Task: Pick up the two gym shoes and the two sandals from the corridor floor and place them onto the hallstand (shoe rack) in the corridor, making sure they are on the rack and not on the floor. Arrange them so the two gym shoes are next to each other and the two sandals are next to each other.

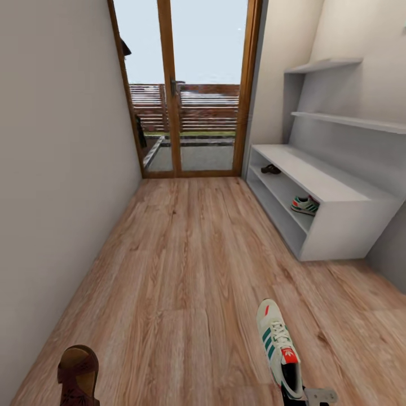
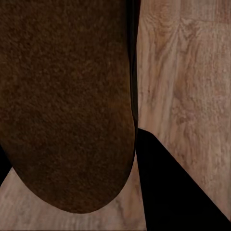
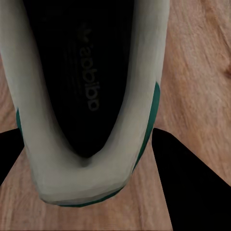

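My right pincer (image 1: 293, 396) grasps the heel of a cream-white lace-up gym shoe with green stripes (image 1: 277, 345), held above the light brown wood-plank corridor floor (image 1: 186, 265). My left pincer grasps a dark brown leather sandal (image 1: 79, 376); its pincer state is not directly visible, so I cannot tell its closure. Landmark: the pale grey hallstand with two open shelves (image 1: 338, 192). On its middle shelf lie the second gym shoe (image 1: 305, 204), near the front end, and the second sandal (image 1: 270, 168), toward the wood-framed glass door (image 1: 186, 90). The held shoes are well apart from the hallstand.

gym shoe (image 3: 91, 101) heel-on, wood-plank floor (image 3: 202, 72)
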